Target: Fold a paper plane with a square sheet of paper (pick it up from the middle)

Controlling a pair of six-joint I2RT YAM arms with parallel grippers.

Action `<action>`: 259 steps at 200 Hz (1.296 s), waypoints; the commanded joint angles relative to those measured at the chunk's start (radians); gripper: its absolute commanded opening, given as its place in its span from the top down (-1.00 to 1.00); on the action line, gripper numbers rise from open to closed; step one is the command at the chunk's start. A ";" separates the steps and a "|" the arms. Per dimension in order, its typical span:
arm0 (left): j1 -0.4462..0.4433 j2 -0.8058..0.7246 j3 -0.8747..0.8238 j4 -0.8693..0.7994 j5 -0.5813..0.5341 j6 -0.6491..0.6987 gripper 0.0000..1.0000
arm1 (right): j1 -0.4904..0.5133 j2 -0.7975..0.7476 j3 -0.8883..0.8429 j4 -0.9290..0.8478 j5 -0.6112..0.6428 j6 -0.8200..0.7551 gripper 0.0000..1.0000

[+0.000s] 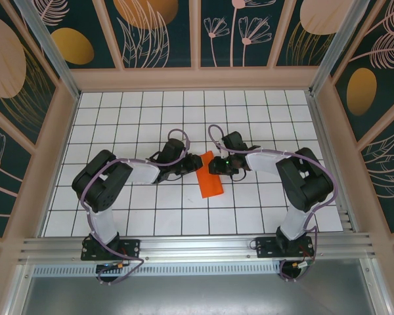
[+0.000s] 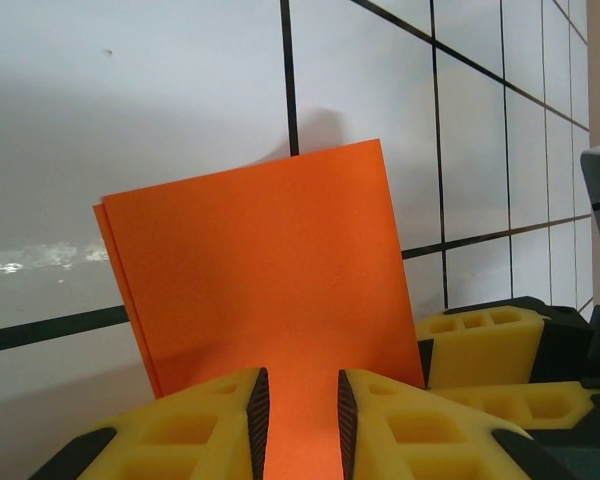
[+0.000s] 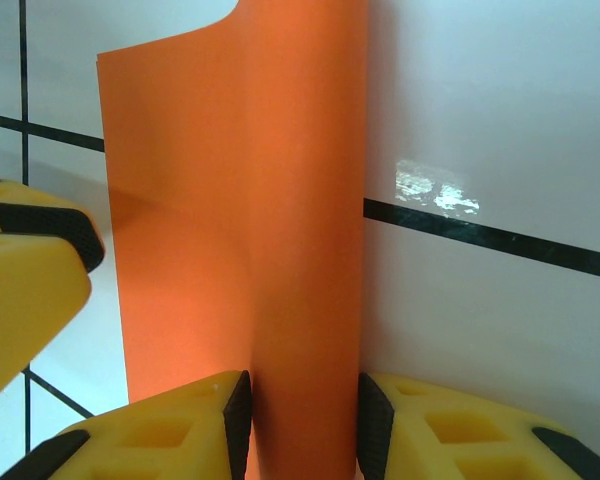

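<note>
Square sheet of paper (image 1: 210,176), orange, lies doubled over as a narrow strip at mid-table (image 1: 151,111), long axis running near to far. In the left wrist view we see two layers at its left edge (image 2: 270,280). Left gripper (image 1: 189,167) meets its left side, fingers a little apart, orange face showing in the gap (image 2: 303,420). Right gripper (image 1: 215,165) sits at the middle of the right long side, fingers likewise narrowly parted over curled paper (image 3: 240,200).
</note>
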 commanded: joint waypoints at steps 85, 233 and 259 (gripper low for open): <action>-0.014 0.029 0.047 -0.043 0.010 0.015 0.49 | 0.027 0.108 -0.026 -0.025 0.089 -0.051 0.24; -0.017 0.056 0.062 -0.119 -0.021 0.031 0.53 | 0.042 0.119 -0.020 -0.029 0.101 -0.063 0.24; -0.019 0.070 0.061 -0.159 -0.036 0.037 0.54 | 0.042 0.112 -0.018 -0.029 0.099 -0.060 0.23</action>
